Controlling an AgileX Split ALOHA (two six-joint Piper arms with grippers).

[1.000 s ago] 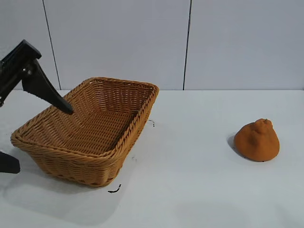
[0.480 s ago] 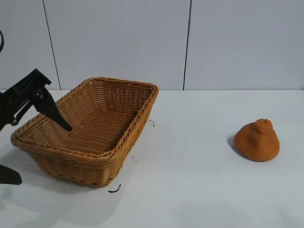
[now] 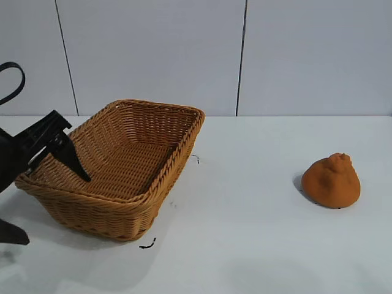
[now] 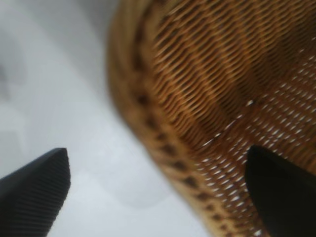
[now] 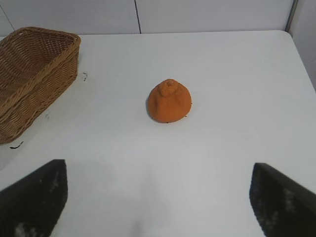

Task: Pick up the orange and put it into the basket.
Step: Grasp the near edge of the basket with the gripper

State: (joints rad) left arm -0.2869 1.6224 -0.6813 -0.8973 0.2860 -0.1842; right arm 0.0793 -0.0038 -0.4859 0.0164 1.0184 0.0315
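Left gripper (image 3: 43,184) lowered, spread astride basket (image 3: 156,184) rim, orange (image 3: 331,180) well apart

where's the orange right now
In the exterior view the orange sits on the white table at the right, well apart from the basket at the left; no gripper touches it.

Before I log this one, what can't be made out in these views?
- Right gripper: outside the exterior view; its wrist view shows only two fingertips, spread wide.
- Left gripper: cut off by the exterior view's left edge, straddling the basket rim.
- Basket near wall: blurred in the left wrist view.
- Orange: underside hidden against the table.
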